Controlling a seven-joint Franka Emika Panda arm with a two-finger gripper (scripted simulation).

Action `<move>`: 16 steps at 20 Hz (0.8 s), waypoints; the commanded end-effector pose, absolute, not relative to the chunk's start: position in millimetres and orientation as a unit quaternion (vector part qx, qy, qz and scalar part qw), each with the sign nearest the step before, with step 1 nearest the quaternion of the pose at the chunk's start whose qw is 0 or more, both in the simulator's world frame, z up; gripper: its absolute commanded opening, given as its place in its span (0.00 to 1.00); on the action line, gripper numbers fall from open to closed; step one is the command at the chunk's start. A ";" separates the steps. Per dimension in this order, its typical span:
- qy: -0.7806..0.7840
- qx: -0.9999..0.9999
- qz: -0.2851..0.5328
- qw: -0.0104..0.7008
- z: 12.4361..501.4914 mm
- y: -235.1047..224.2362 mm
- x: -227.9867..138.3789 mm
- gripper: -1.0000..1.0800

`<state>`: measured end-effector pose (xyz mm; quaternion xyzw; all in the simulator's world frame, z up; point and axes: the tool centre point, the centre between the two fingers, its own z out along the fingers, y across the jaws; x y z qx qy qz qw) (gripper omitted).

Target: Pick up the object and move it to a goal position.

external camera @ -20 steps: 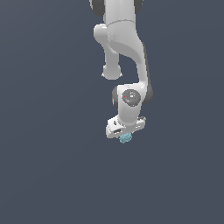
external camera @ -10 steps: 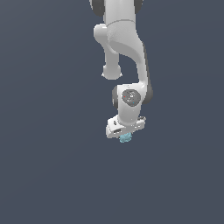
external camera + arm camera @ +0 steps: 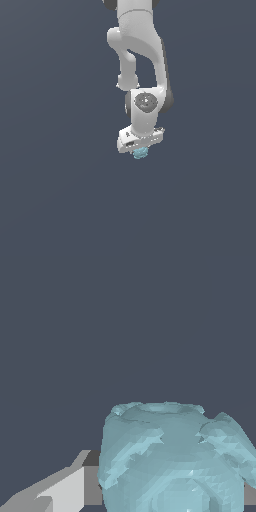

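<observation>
1 pale teal, lumpy object [image 3: 140,152] sits directly under the white gripper [image 3: 139,150], with 1 grey finger [image 3: 75,486] against its side, apparently clamped, though the jaws' closure stays largely hidden.

The backdrop [image 3: 55,200] was a flat, even slate-blue grey filling the exterior view edge to edge. No wall, floor line or furniture could be told apart in it. The wrist view showed the same plain grey-blue field, evenly lit, without visible shadows.
</observation>
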<state>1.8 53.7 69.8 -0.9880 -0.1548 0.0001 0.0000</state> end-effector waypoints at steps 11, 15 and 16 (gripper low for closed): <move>-0.155 -0.988 0.000 0.000 172.6 2.3 -27.7 0.00; -0.155 -0.988 0.000 0.001 215.8 -19.0 -39.9 0.00; -0.155 -0.988 0.000 0.001 227.0 -24.4 -43.0 0.00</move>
